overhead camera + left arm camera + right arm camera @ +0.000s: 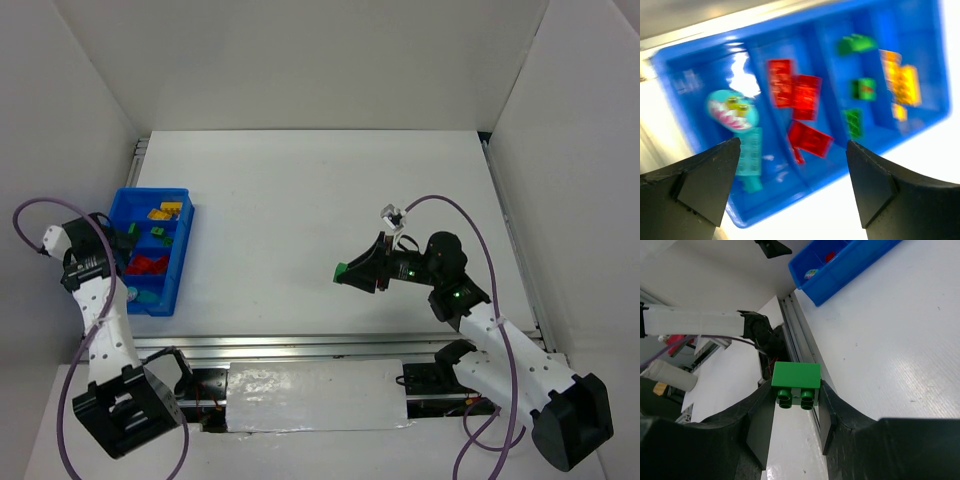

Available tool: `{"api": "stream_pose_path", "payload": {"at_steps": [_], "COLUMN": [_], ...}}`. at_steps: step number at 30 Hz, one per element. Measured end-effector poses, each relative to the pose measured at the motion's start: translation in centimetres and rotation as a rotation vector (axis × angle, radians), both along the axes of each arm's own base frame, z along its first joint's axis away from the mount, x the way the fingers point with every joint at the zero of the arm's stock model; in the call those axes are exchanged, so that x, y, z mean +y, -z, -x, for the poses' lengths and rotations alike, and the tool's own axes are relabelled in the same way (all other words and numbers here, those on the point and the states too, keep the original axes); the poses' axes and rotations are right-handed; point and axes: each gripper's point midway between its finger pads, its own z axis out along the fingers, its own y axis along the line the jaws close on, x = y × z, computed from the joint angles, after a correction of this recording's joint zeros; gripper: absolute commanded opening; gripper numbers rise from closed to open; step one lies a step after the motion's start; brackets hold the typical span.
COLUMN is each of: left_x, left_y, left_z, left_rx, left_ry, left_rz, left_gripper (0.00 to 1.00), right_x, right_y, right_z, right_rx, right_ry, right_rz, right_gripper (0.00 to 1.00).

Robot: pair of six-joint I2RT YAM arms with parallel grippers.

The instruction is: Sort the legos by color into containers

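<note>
Bench [300, 190]: white, carries everything. Blue tray [184, 258] sits at the bench's left edge, long axis running near-to-far, four compartments in a row. Far to near they hold yellow bricks [900, 80], green bricks [862, 87], red bricks [800, 95], then a rounded teal piece with a toothy face [735, 110] lying with a pale teal brick [751, 155]. Left fingers [705, 185] hover over the tray, spread wide, nothing between them; that view is blurred. Right fingers [760, 425] are right of bench centre, well apart from the tray, tips aimed left toward it, clamped on one green four-stud brick [796, 375]. Its studs face back toward the wrist.
</note>
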Motion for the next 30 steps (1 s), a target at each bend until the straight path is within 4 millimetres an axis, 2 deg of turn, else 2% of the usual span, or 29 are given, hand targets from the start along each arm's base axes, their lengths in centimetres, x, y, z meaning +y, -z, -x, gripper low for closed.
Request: {"api": "stream_pose_path", "payload": {"at_steps": [3, 7, 9, 11, 14, 15, 18, 21, 24, 27, 30], "left_x": [-0.9, -3.2, -6.0, -9.8, -16.1, -18.4, -23.4, -27.5, -31.1, -34.1, -38.3], "left_y": [-1.7, -5.5, -7.8, -10.0, -13.1, -14.1, -16.4, -17.1, -17.1, -17.9, -18.6], "left_z": [-1.1, -3.4, -5.2, -6.7, -7.5, -7.2, -5.3, -2.4, 0.7, 2.9, 4.9], "left_rx": [-0.072, -0.233, -0.341, -0.441, -0.572, -0.628, -0.796, -0.946, -1.054, -1.148, -1.211], "left_ry": [0.109, 0.308, 0.471, 0.669, 0.966, 1.08, 1.349, 1.581, 1.769, 1.88, 2.019], "left_rz": [-0.026, -0.082, -0.102, -0.13, -0.18, -0.198, -0.242, -0.262, -0.251, -0.217, -0.129], "left_gripper": [0.99, 0.99, 1.0, 0.99, 1.0, 0.99, 0.99, 0.99, 0.99, 1.0, 0.97], "right_x": [0.0, 0.0, 0.0, 0.0, 0.0, -0.1, 0.2, 0.9, 1.5, 1.8, 1.9], "right_y": [-0.1, -0.6, -1.1, -1.7, -2.7, -3.0, -4.2, -5.0, -5.0, -5.3, -5.8], "right_z": [-0.3, -1.2, -1.7, -2.2, -2.5, -2.6, -2.7, -2.6, -2.2, -1.8, -1.3], "right_rx": [0.018, 0.069, 0.096, 0.135, 0.18, 0.197, 0.244, 0.308, 0.391, 0.436, 0.445], "right_ry": [0.016, 0.062, 0.084, 0.11, 0.14, 0.149, 0.144, 0.102, 0.043, 0.001, -0.03], "right_rz": [0.004, 0.013, 0.015, 0.016, 0.01, 0.006, -0.005, -0.026, -0.045, -0.061, -0.075], "right_gripper": [0.0, 0.0, 0.0, 0.0, 0.0, 0.0, 0.0, 0.0, 0.0, 0.0, 0.0]}}
